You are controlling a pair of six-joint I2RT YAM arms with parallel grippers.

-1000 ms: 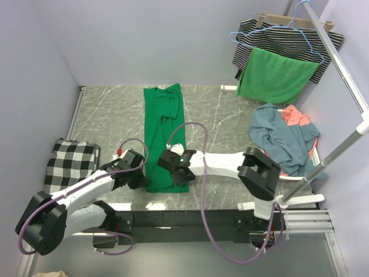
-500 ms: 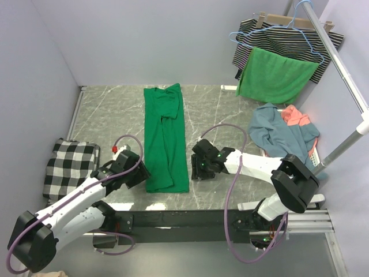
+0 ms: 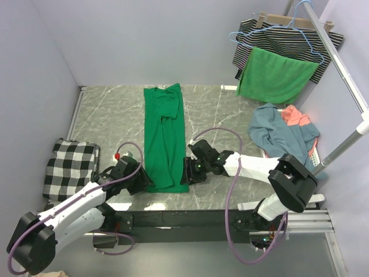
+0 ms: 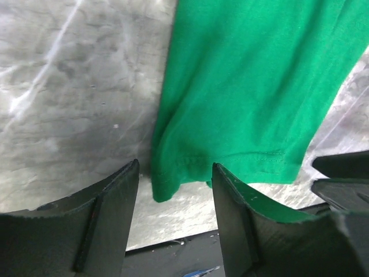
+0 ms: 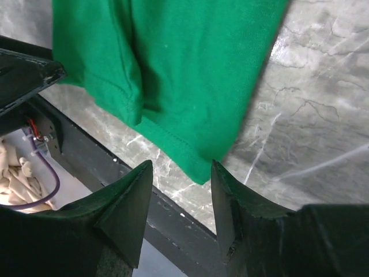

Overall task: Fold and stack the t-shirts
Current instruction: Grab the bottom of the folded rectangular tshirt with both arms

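An emerald green t-shirt [image 3: 165, 135] lies folded into a long narrow strip down the middle of the marble table. My left gripper [image 3: 143, 178] is open at its near left corner [image 4: 167, 179], which sits between the fingers. My right gripper [image 3: 188, 172] is open at its near right corner [image 5: 202, 167], which sits between the fingers too. Neither holds cloth. A dusty blue t-shirt [image 3: 279, 137] and a coral t-shirt [image 3: 296, 117] lie heaped at the right.
A black-and-white checked cloth [image 3: 70, 164] lies at the table's left edge. A striped garment [image 3: 285, 40] and a brighter green cloth [image 3: 277, 75] hang on a rack [image 3: 337, 60] at the back right. The table's black front rail [image 5: 173, 225] is just in front of both grippers.
My right gripper left the shirt's hem, swung out right, then came back to the near right corner. My left gripper opened at the near left corner.
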